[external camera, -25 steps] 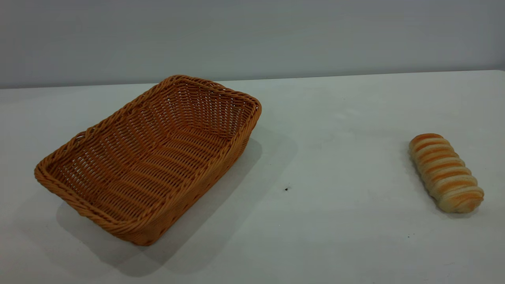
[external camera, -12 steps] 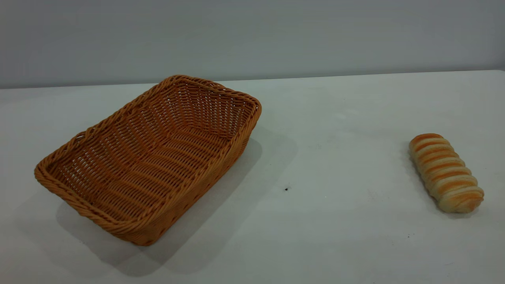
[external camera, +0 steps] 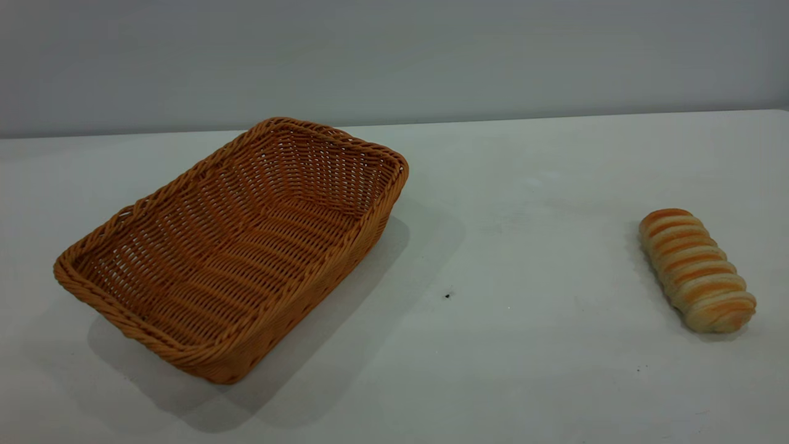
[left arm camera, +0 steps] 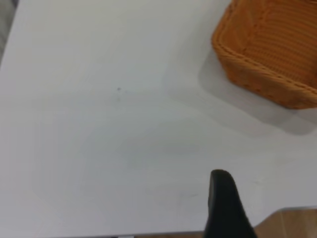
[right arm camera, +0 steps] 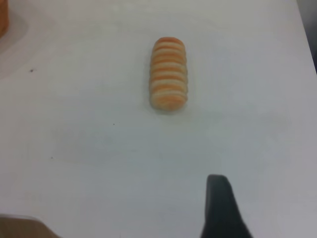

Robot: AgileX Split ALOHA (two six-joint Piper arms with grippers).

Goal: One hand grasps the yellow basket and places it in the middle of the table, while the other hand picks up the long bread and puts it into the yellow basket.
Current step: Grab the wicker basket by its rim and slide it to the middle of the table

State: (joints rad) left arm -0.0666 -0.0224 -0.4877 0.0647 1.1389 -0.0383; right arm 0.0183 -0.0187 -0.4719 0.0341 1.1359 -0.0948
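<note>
The yellow basket [external camera: 240, 246] stands empty on the white table [external camera: 524, 185] at the left, set at a slant. One of its corners shows in the left wrist view [left arm camera: 270, 49]. The long bread [external camera: 696, 269] lies on the table at the far right and also shows in the right wrist view [right arm camera: 169, 73]. Neither gripper is in the exterior view. My left gripper [left arm camera: 224, 203] shows only as a black tip over bare table near the table's edge, well apart from the basket. My right gripper [right arm camera: 221, 206] is likewise a black tip over bare table, short of the bread.
A tiny dark speck [external camera: 447, 296] marks the tabletop between basket and bread. A grey wall [external camera: 394, 55] rises behind the table's far edge. In the left wrist view the table's edge and a brown floor [left arm camera: 292, 223] show beside the gripper.
</note>
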